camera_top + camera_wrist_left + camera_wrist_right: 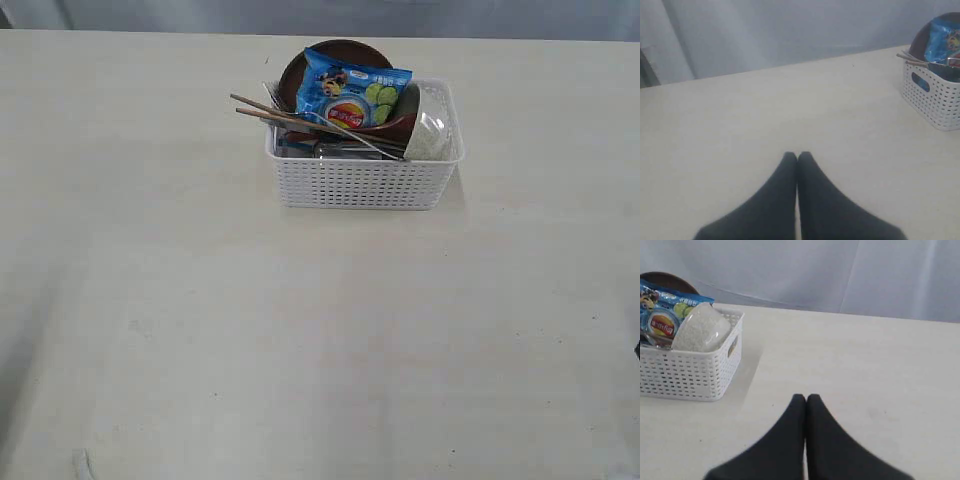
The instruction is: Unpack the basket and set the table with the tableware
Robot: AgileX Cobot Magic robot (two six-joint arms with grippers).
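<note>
The white plastic basket (360,180), rectangular with perforated grid walls, stands on the pale, faintly grained table (300,330). Inside it, a round reddish-brown plate (300,65) leans on edge at the back wall, with a glossy blue chip bag (352,95) in front. 2 wooden chopsticks (270,110) poke out over the basket's left rim. A white bowl (430,135) lies tipped at the basket's right end.

The right wrist view shows the bowl's pebbled surface and a handle slot (733,346) in the basket's end wall. Only the wrist views show the dark, tapered grippers. The left gripper (797,156) and right gripper (806,397) each have their tips pressed together, holding nothing, well apart from the basket.
</note>
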